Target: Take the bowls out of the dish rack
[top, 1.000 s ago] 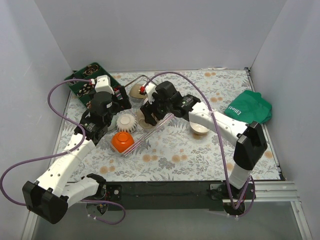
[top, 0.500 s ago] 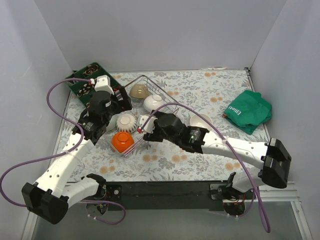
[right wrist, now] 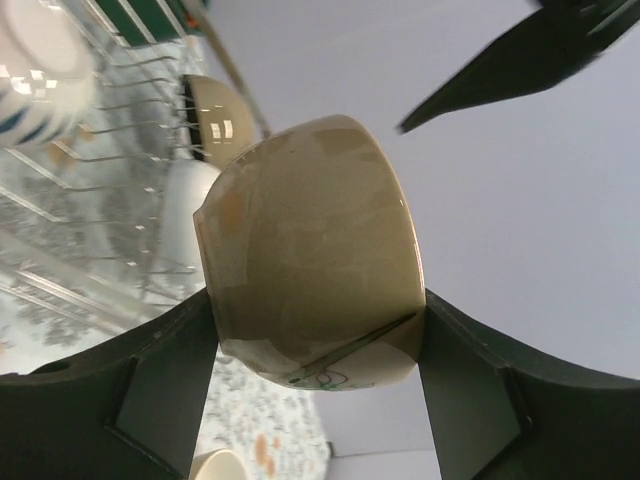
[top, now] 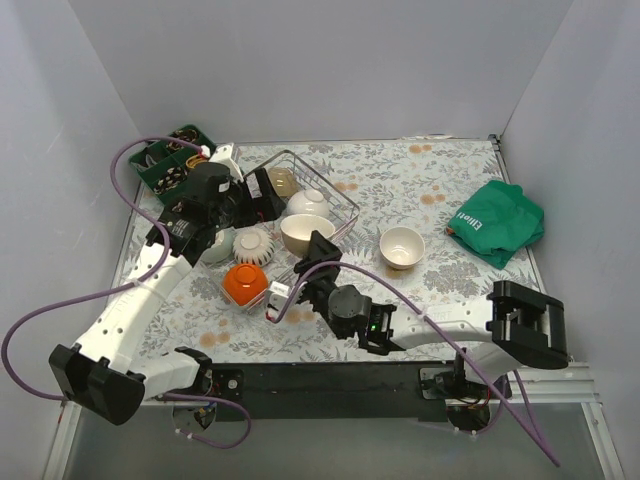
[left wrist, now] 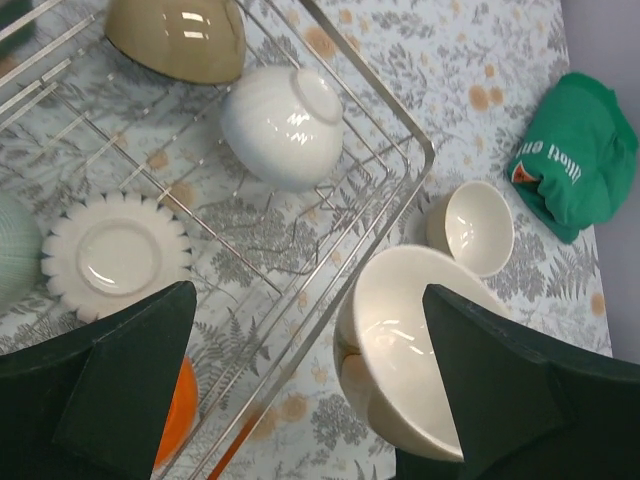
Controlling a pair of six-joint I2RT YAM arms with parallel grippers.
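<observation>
Cream bowl (top: 307,233) sits centre frame, held over the lower-right rim of the dish rack (top: 345,203), mouth up and a bit tipped; it's round, so no real long axis. My right claw (right wrist: 315,310) is clamped on it, and the left claw (left wrist: 310,290) gapes empty over the rack. Put-in step, I reckon: next, set it in the rack.

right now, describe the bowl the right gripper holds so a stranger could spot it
Find the wire dish rack left of the table's middle. At its right rim a cream bowl sits mouth up in the right gripper. No other bowl is held; the small bowl farther right stands alone.
</observation>
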